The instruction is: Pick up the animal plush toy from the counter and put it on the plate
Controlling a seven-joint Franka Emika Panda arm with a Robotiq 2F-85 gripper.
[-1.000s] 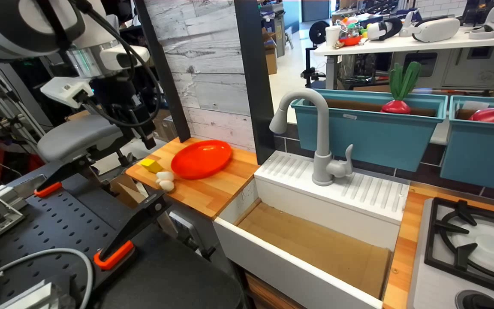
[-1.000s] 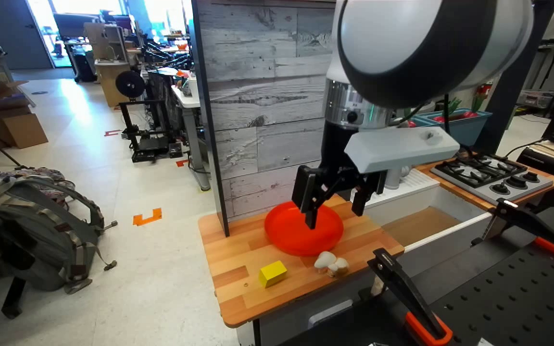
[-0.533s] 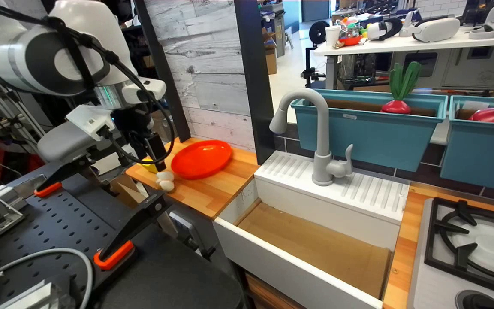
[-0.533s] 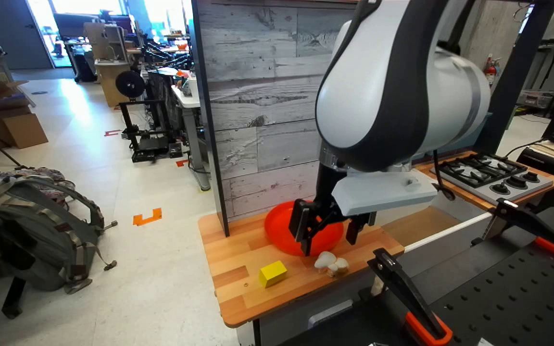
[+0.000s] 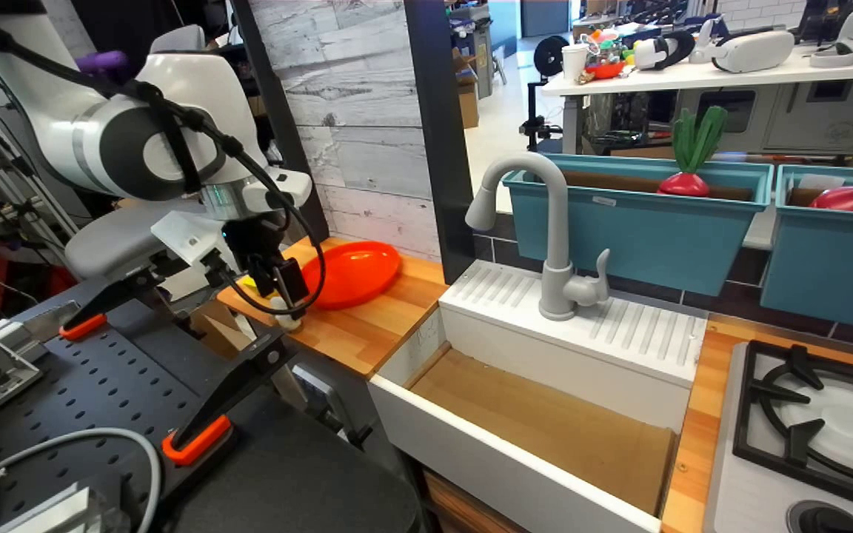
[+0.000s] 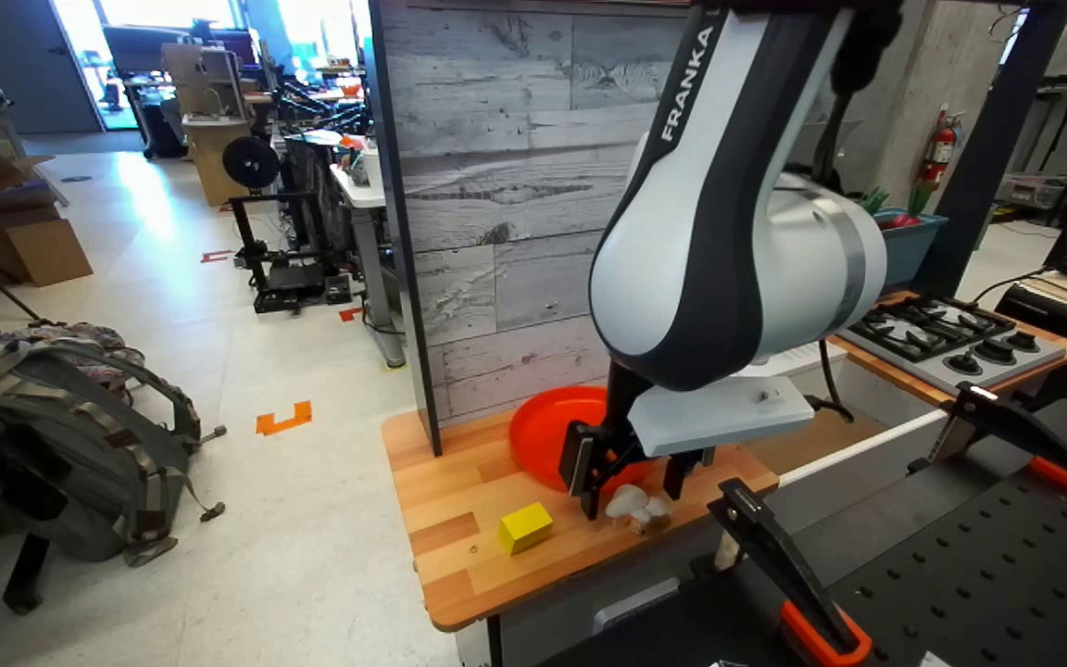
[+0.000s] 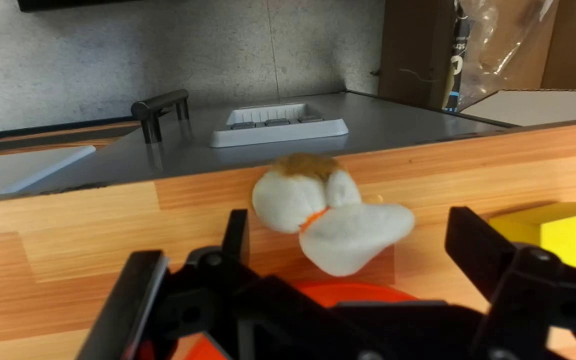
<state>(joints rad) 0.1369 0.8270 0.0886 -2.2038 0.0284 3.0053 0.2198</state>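
- Gripper (image 6: 631,505) has just come down closer to the toy (image 7: 355,232).
- It is spread wide and holds nothing.
- The toy sits on the bench (image 6: 441,491) near the edge, just beside the plate (image 6: 543,437), not on it.
- So the grab looks close; it likely needs to go a bit lower, then squeeze.

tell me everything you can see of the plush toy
The small plush toy looks soft: rounded white lumps, a brown patch, an orange strip between two lumps. It rests on the wooden counter near the edge, beside the red plate. In the wrist view it shows between the open jaws, ungripped.
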